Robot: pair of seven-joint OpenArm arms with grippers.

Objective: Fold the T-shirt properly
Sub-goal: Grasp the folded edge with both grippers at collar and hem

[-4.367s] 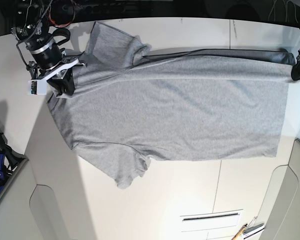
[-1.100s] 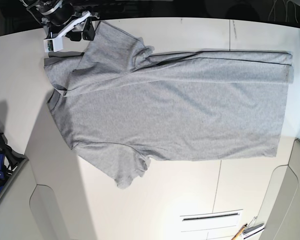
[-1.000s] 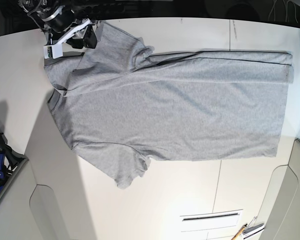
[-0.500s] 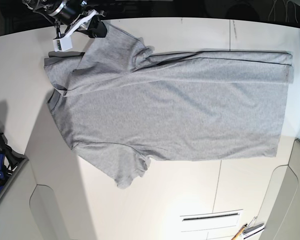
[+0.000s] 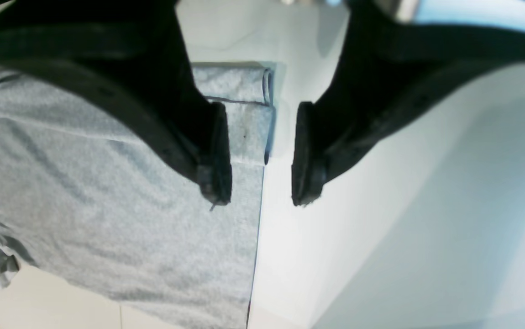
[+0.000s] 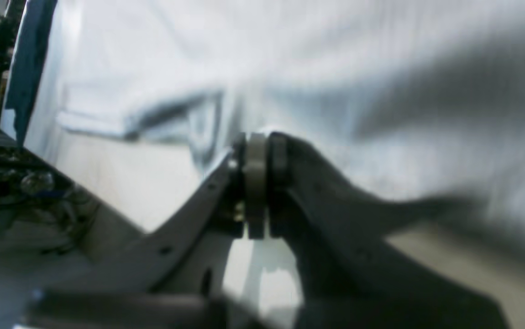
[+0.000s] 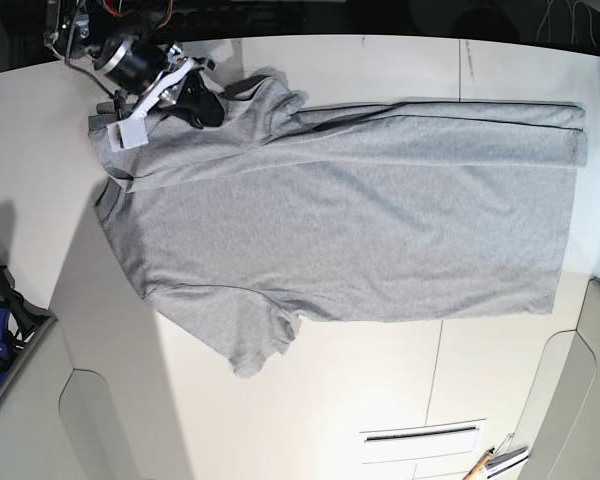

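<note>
Base view: T-shirt (image 7: 350, 210) one long fold in, upper-left sleeve clenched by right gripper (image 7: 208, 108); left gripper (image 5: 260, 155) released, empty.

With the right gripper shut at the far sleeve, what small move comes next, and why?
Probably lift and draw that sleeve inward over the body. The right gripper looks pinched on the T-shirt sleeve edge, which sticks out past the folded strip; the left gripper hangs open, empty, above the hem corner.

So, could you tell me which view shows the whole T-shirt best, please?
The base view: the T-shirt lies there sleeves to hem. The left wrist view shows only its hem corner; the right wrist view, blurred cloth.
</note>
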